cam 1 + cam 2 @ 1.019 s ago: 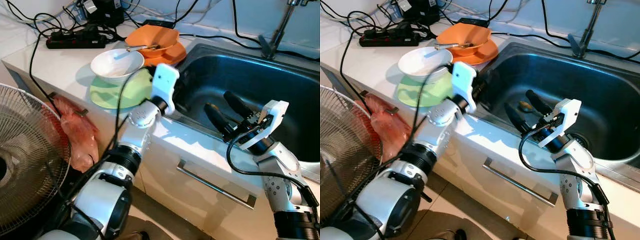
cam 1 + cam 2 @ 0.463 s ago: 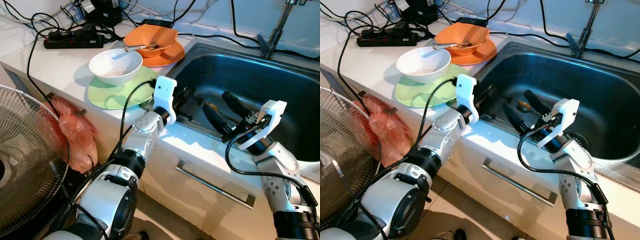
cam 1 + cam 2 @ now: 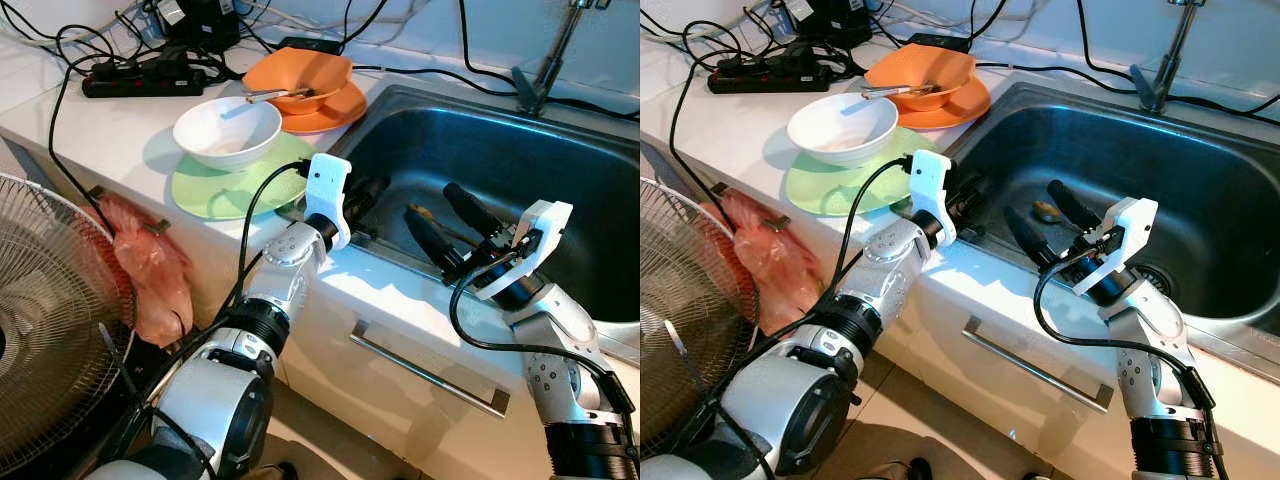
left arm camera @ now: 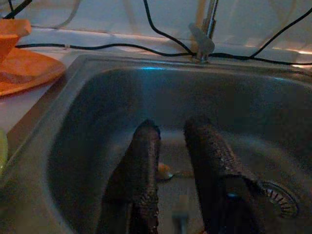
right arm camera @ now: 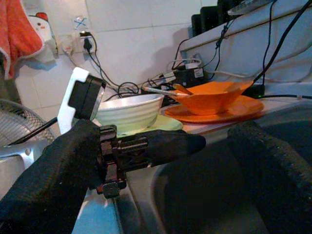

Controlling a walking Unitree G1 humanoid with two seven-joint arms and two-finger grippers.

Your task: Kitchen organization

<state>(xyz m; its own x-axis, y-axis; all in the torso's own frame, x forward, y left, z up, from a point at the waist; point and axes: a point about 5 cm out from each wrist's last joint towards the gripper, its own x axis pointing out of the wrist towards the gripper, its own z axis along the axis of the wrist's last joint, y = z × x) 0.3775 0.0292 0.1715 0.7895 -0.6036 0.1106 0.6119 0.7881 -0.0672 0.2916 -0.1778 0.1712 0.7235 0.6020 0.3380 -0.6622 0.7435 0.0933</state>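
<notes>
Here, left of both grippers, a round wire fan guard [image 3: 45, 330] stands by the counter with a red plastic bag [image 3: 155, 275] hanging from the counter edge. Up on the counter, beyond the left gripper [image 3: 368, 192], a white ceramic bowl [image 3: 227, 132] rests on a flat pale-green plate [image 3: 235, 180]; what it holds cannot be made out. Behind it an orange plastic bowl [image 3: 303, 78] sits on an orange plate [image 3: 335, 108], a metal utensil [image 3: 278, 95] lying in it. The left gripper reaches over the rim of the stainless steel sink [image 3: 560, 135], its fingers parted and empty. A small spoon [image 4: 165, 171] lies on the sink floor just beyond them. The right gripper [image 3: 440, 222] hangs over the sink's near side, fingers spread, holding nothing.
</notes>
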